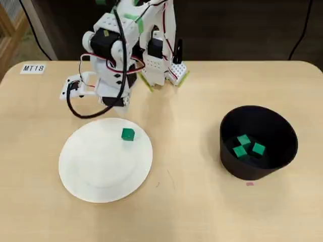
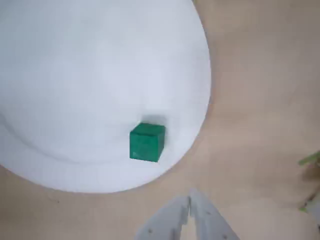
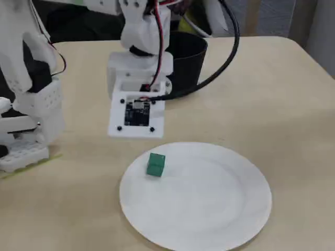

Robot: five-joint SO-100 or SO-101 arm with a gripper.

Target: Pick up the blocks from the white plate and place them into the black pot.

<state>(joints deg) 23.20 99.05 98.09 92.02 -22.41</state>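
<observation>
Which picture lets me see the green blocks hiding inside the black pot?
The overhead view: it looks straight down into the black pot, showing three green blocks on its bottom. The fixed view shows only the pot's wall behind the arm. The wrist view misses it entirely.

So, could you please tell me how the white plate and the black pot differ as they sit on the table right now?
The white plate is flat and shallow; the black pot is deep with tall walls. The plate looks wider than the pot in the overhead view. The plate holds one green block near its rim; the pot holds three green blocks. Both are round and rest on the tan table.
</observation>
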